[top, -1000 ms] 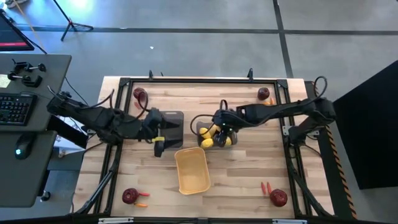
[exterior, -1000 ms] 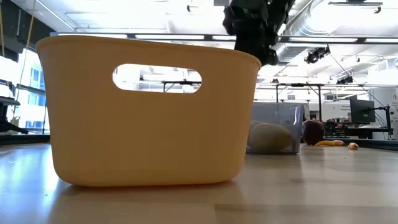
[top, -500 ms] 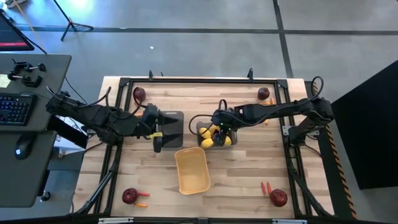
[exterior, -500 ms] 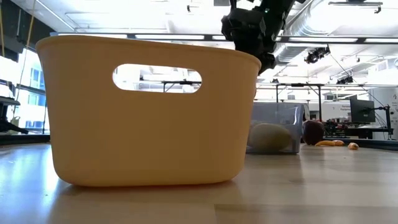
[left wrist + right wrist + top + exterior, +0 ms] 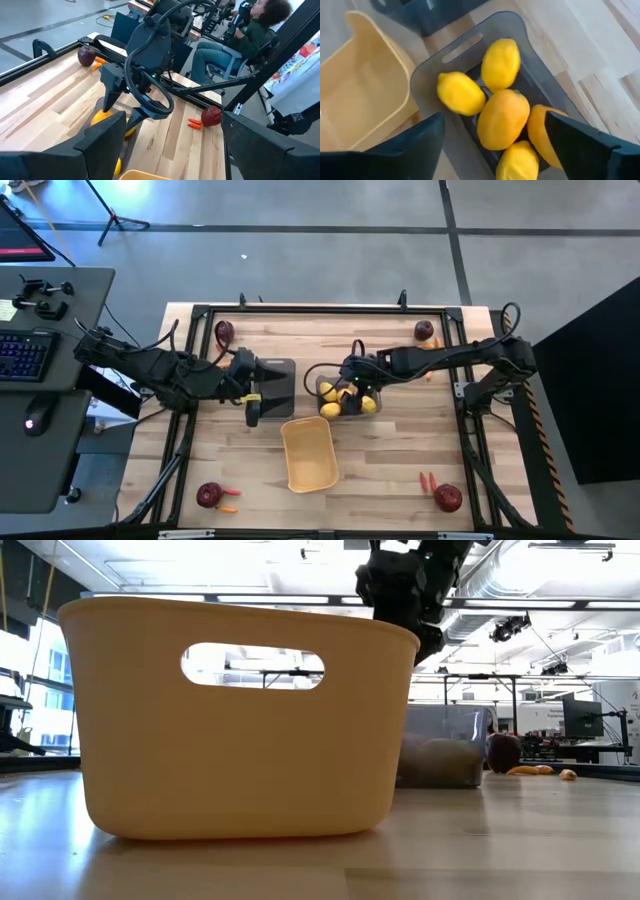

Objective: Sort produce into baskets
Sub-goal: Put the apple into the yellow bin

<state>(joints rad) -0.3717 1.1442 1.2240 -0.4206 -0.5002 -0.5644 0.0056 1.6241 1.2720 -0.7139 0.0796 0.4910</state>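
The right gripper (image 5: 352, 385) hangs wide open with nothing in it, right over the grey basket (image 5: 343, 397) near the table's middle. The yellow and orange fruits (image 5: 502, 119) lie in that basket. The right wrist view shows five fruits; the low view shows only the yellow basket (image 5: 240, 720) up close, with the grey one at its 3 o'clock.

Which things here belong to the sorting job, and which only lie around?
Job: yellow basket, grey basket holding lemons, second grey basket, red fruits, carrots.
Around: keyboard, mouse, seated person.
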